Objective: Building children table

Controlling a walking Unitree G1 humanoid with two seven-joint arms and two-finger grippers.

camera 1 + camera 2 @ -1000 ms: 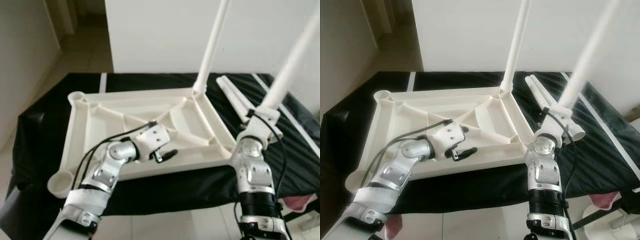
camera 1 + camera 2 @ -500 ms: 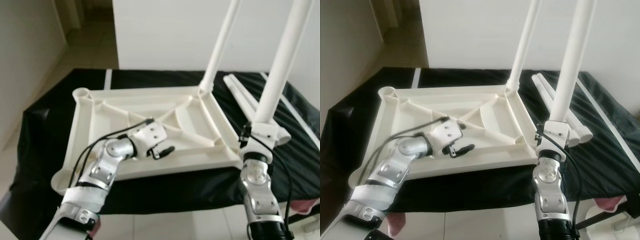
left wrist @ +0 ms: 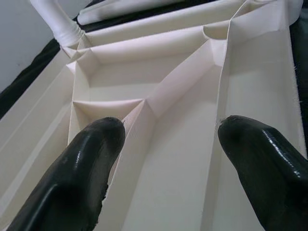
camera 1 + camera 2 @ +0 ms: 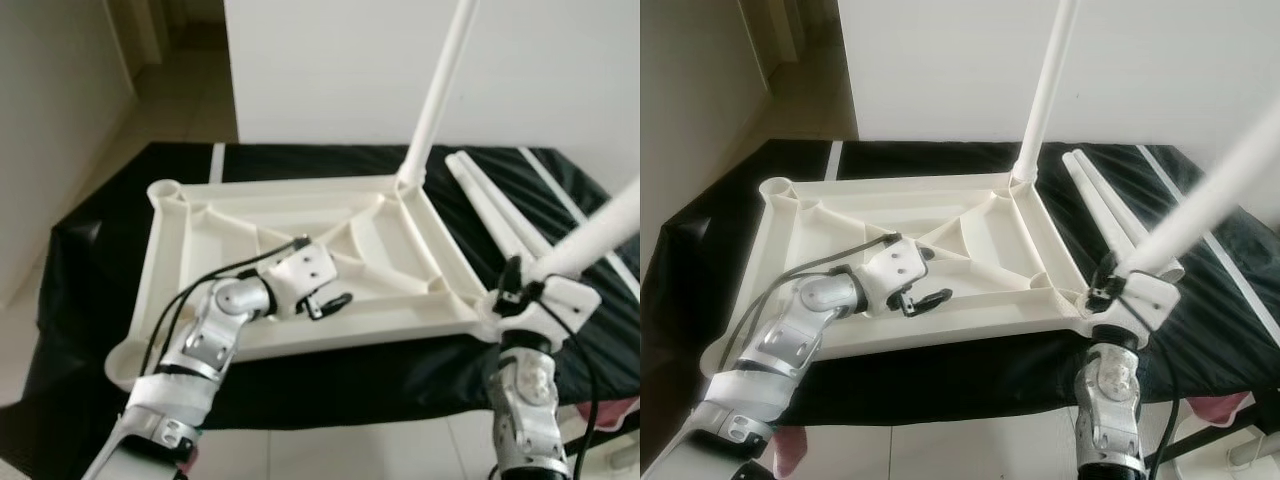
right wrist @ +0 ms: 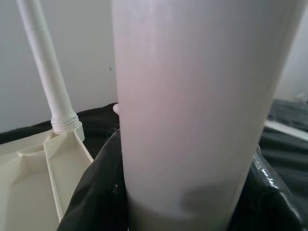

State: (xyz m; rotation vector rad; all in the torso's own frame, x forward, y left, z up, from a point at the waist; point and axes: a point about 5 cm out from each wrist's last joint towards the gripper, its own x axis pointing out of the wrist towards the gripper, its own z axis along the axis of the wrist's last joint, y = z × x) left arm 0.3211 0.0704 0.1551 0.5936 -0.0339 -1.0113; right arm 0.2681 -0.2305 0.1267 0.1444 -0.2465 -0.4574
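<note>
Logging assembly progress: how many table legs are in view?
4: one leg upright in the far corner socket, one held leg tilted in the right pincer, two loose legs on the black cloth.

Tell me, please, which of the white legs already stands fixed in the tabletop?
The upright leg at the far right corner of the tabletop. Another is tilted in the right gripper; two lie on the black cloth.
</note>
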